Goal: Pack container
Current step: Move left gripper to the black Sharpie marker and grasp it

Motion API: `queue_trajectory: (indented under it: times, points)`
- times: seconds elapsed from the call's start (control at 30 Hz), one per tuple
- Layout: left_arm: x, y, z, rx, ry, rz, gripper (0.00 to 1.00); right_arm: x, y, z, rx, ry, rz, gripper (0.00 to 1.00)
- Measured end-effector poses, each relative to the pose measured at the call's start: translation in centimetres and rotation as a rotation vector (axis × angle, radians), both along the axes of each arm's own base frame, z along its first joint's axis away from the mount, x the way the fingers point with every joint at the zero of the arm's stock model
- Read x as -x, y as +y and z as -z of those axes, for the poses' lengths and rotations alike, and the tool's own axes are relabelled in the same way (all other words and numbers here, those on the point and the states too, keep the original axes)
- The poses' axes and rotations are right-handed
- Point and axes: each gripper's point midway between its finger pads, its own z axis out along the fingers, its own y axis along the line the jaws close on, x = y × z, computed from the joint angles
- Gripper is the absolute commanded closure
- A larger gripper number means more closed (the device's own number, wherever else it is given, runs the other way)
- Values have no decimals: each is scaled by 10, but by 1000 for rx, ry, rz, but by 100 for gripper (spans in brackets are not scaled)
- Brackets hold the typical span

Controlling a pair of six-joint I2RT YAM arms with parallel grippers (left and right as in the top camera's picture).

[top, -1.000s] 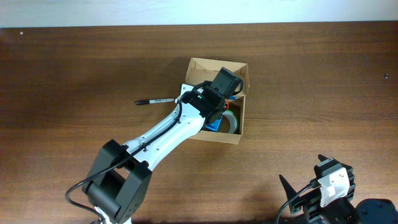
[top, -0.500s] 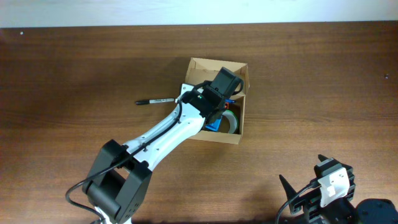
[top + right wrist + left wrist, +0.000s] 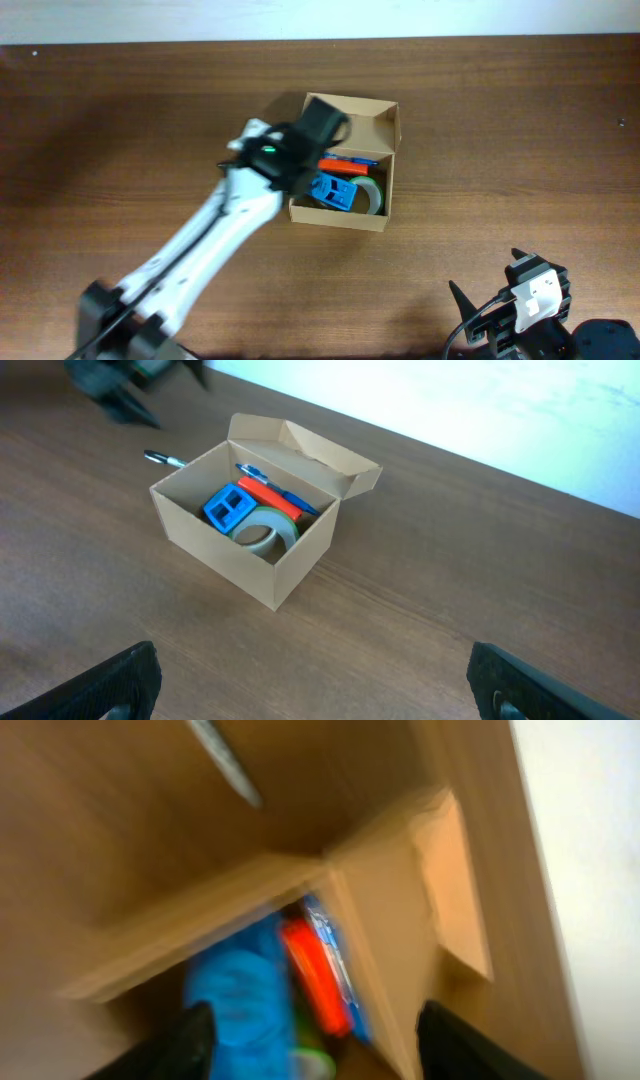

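The container (image 3: 340,214), a tan cardboard box, stands open at mid-table with its flap (image 3: 392,122) open at the back. Inside lie a blue block (image 3: 334,190), an orange marker (image 3: 352,163) and a tape roll (image 3: 373,197). My left gripper (image 3: 323,119) hovers blurred over the box's left rim, open and holding nothing. In the left wrist view its fingers (image 3: 190,1042) straddle the blue block (image 3: 240,995) and orange marker (image 3: 312,975) below. A black pen (image 3: 164,458) lies on the table left of the container (image 3: 230,555). My right gripper (image 3: 322,682) stands open near the front right.
The right arm (image 3: 535,298) rests at the table's front right corner. The pen (image 3: 225,762) shows on the wood beside the container's wall (image 3: 385,920) in the left wrist view. The white back edge of the table runs along the top.
My left gripper has pulled up and to the left out of the box and its jaws have opened. The box contents now show. The right arm has not moved.
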Motion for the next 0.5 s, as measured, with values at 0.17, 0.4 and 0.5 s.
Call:
queue_trajectory:
  times: [0.17,0.4,0.5]
  points:
    - [7,60,-10,-57,55,-89,4,0,0,0,0,0,0,1]
    - [5,109,10,-87,164,-199,4,0,0,0,0,-1,0,1]
    - [3,118,30,-99,230,-224,4,0,0,0,1,-1,0,1]
